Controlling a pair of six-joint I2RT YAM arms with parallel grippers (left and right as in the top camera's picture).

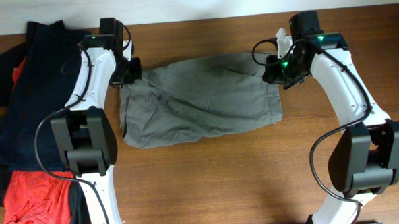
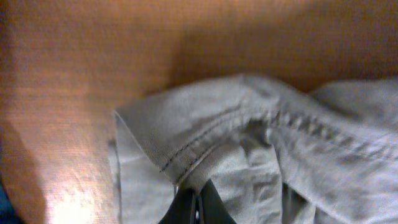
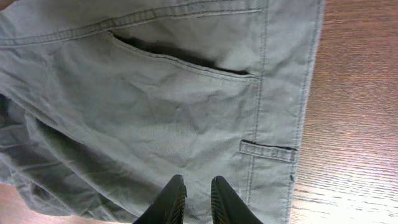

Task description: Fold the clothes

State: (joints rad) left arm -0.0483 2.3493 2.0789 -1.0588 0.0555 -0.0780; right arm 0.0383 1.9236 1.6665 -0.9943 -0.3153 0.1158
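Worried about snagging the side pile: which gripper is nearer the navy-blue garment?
Left. The left gripper sits at the edge of the shorts closest to the navy-blue garment; the right gripper is across the shorts, at their far end.

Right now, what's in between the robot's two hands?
The grey shorts, spread on the table between the left gripper and right gripper; the overhead view shows it.

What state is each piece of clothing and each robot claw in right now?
Grey-olive shorts: wrinkled, lying flat on the table.
Navy-blue garment: heaped, unfolded.
Orange-red garment: crumpled.
Left gripper: shut on the shorts' edge.
Right gripper: open, over the shorts.
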